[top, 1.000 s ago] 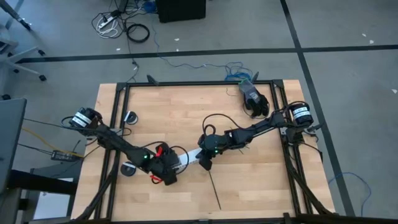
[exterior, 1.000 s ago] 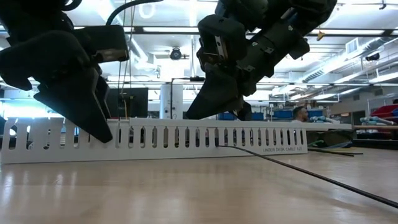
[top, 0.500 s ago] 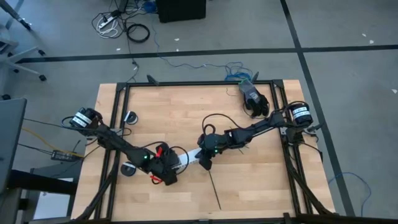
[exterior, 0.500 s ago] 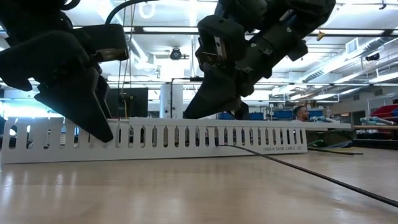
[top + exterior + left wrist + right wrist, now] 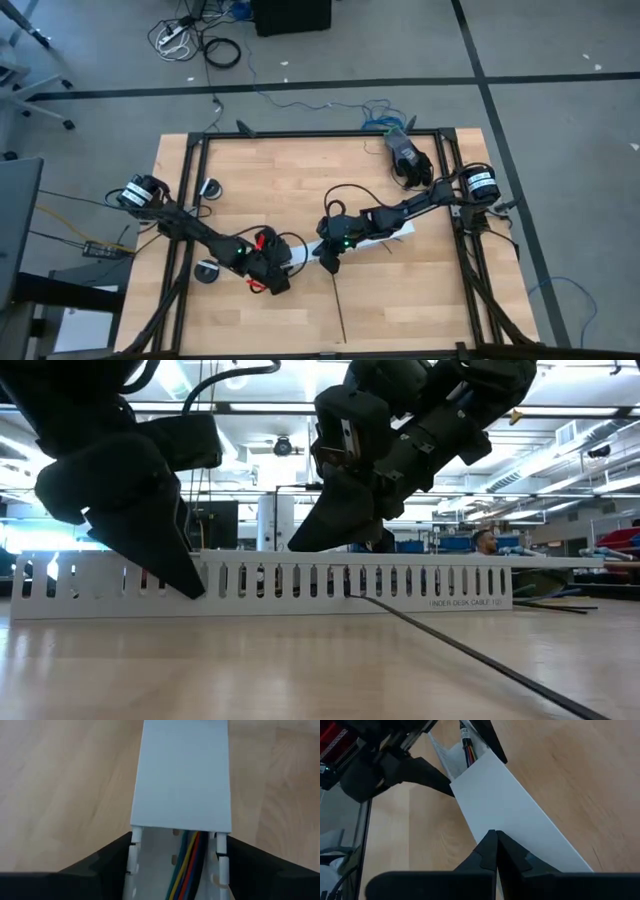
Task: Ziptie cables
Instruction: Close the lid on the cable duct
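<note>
A white slotted cable channel point(image 5: 300, 582) is laid across the middle of the wooden table point(image 5: 300, 170), toward its front half; the slots along its side wall are seen in the low view. A flat white cover point(image 5: 182, 775) is seated on part of the channel, with the end nearer the left arm uncovered.

The cables point(image 5: 187, 862) — green, yellow, blue, red and orange strands — are lodged inside the uncovered stretch of the channel and run under the cover's edge. They are also glimpsed in the right wrist view point(image 5: 468, 751), at the open end.

The left gripper point(image 5: 175, 865) is set at the channel's uncovered end, left of table centre; its fingers point(image 5: 102, 865) are spread and placed outside both side walls, straddling the channel. Whether the walls are actually pressed cannot be told.

The right gripper point(image 5: 496, 851) is lowered onto the cover near the table's middle, jaws pressed together, tips touching the white surface — nothing is pinched between them.

The ziptie point(image 5: 470, 655), a thin black strip, is laid on the bare table, running from the channel's side by the right gripper toward the front edge point(image 5: 337, 310). It is held by neither gripper.
</note>
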